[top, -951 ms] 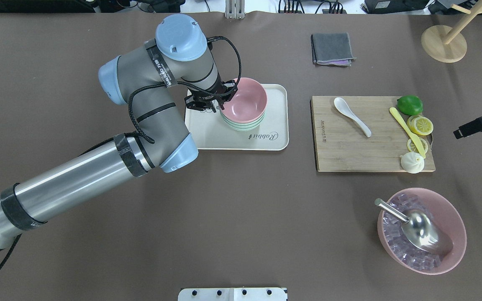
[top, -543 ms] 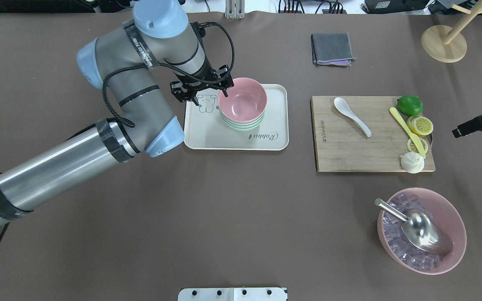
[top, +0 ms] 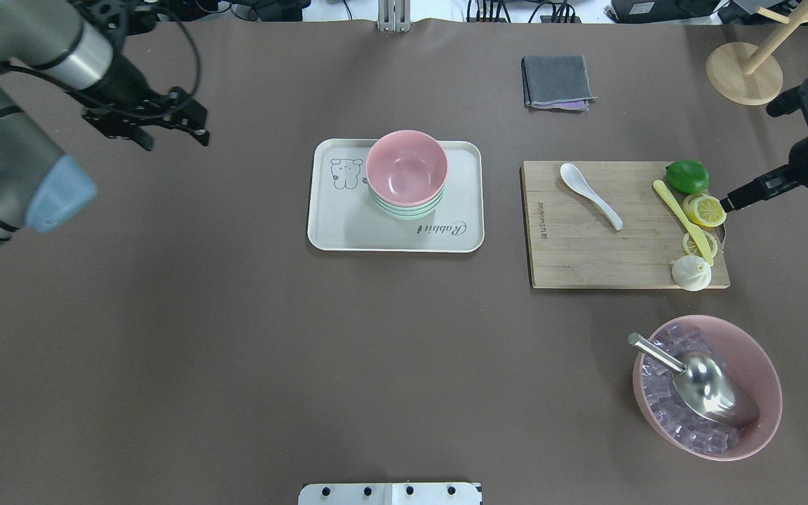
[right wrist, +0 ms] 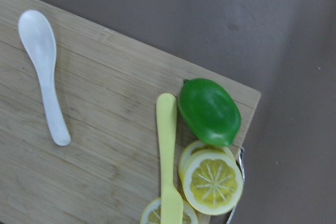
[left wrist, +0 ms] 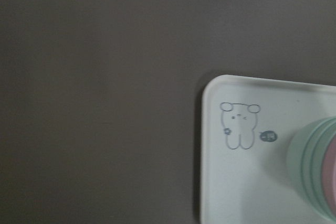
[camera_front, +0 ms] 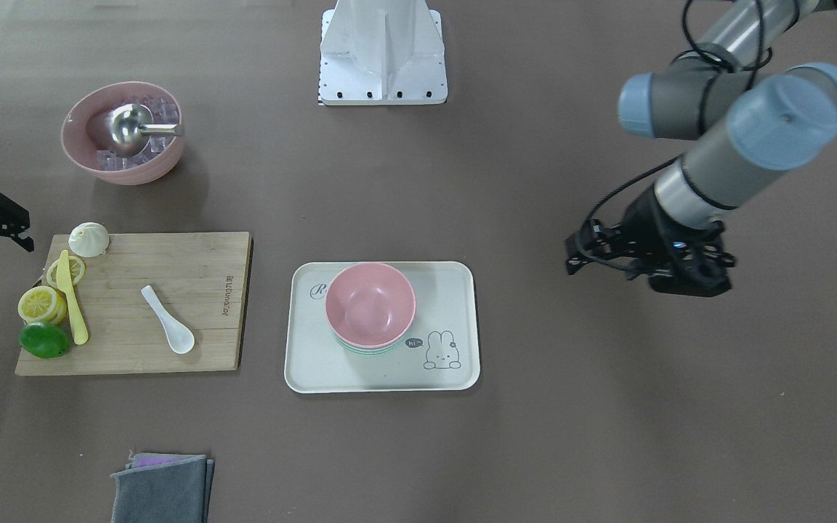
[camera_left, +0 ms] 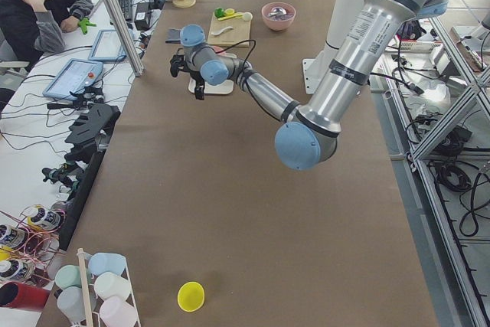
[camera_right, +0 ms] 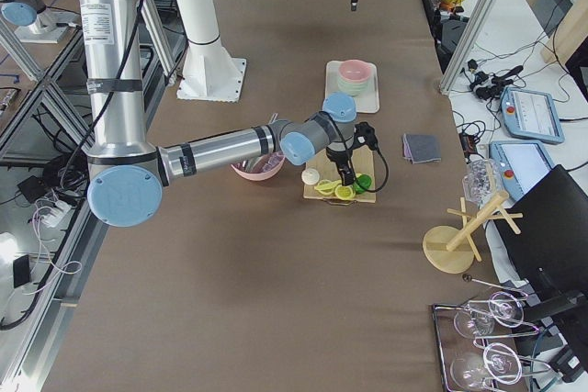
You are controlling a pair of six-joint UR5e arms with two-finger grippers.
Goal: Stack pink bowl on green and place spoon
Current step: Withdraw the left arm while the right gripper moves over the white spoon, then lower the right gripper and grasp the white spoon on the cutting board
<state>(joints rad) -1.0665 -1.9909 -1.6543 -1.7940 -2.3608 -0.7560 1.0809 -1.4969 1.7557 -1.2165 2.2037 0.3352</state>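
Note:
The pink bowl [top: 406, 167] sits nested on top of the mint-green bowls [top: 407, 209] on the white tray [top: 348, 231]; it also shows in the front view [camera_front: 370, 303]. The white spoon [top: 590, 194] lies alone on the wooden board, and shows in the right wrist view [right wrist: 43, 72]. My left gripper [top: 174, 140] is open and empty, raised well to the left of the tray. My right gripper [top: 751, 165] is open and empty, up by the board's right end, apart from the spoon.
The cutting board [top: 572, 259] also carries a lime [top: 687, 175], lemon slices [top: 705, 210], a yellow knife [top: 681, 219] and a white bun [top: 691, 272]. A large pink bowl with ice and a steel scoop [top: 709, 386] stands front right. A grey cloth [top: 557, 81] and a wooden stand [top: 744, 73] are at the back.
My left gripper has left the pink bowl's rim and swung up and far to the left, off the tray. The right gripper has come in a little toward the board. The bowls have not moved.

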